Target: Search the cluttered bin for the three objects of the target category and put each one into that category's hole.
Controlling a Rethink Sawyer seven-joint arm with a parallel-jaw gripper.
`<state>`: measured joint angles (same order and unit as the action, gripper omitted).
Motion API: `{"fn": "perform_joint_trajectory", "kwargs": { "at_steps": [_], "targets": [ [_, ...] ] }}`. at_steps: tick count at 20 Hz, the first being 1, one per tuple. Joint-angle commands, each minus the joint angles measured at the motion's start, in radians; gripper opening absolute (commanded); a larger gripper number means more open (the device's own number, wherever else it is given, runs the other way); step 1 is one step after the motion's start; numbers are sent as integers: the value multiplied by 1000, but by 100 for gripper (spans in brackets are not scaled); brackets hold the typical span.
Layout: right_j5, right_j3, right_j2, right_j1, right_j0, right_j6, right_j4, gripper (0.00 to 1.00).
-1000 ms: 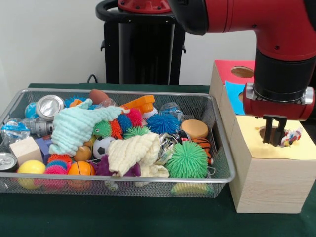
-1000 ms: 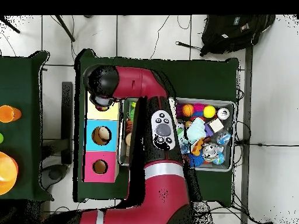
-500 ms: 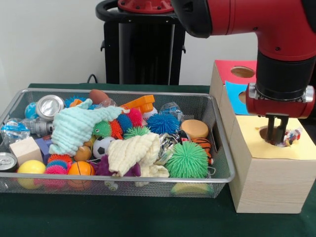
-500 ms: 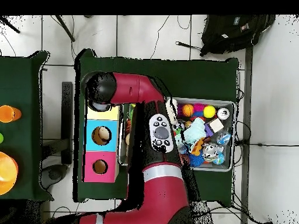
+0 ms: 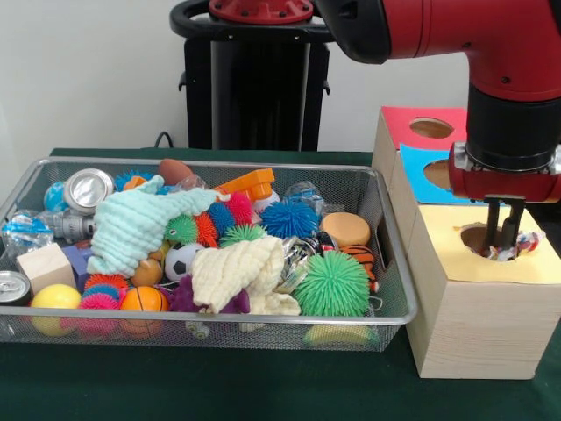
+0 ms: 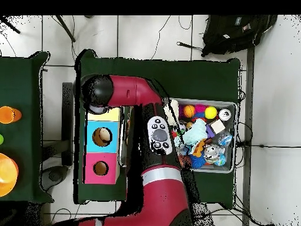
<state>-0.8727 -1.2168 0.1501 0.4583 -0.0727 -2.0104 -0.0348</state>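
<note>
My gripper hangs low over the hole in the yellow-topped box, its tips at the hole's right rim. A small crinkly clear-wrapped item with red and white bits lies right at the tips, on the rim; whether it is held is unclear. In the overhead view the arm's wrist covers the gripper above the yellow top. The wire bin holds spiky balls, among them a large green spiky ball, small sports balls, cloths and cans.
Blue-topped box and red-topped box with round holes stand behind the yellow one. A black stand rises behind the bin. In the overhead view the arm's links cover the bin's left part; orange items lie on another table.
The gripper has shifted right across the yellow box, from over the hole's middle to its right rim beside the wrapped item. The item has barely moved.
</note>
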Motion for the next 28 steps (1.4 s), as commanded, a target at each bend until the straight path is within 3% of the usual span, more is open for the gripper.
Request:
{"fn": "perform_joint_trajectory", "kwargs": {
  "at_steps": [1,19,28],
  "targets": [
    [62,-102,81,-1,3,-5,13,0],
    [116,-82,80,-47,-10,24,53,0],
    [161,-78,86,-81,-57,91,97,0]
  ]
}}
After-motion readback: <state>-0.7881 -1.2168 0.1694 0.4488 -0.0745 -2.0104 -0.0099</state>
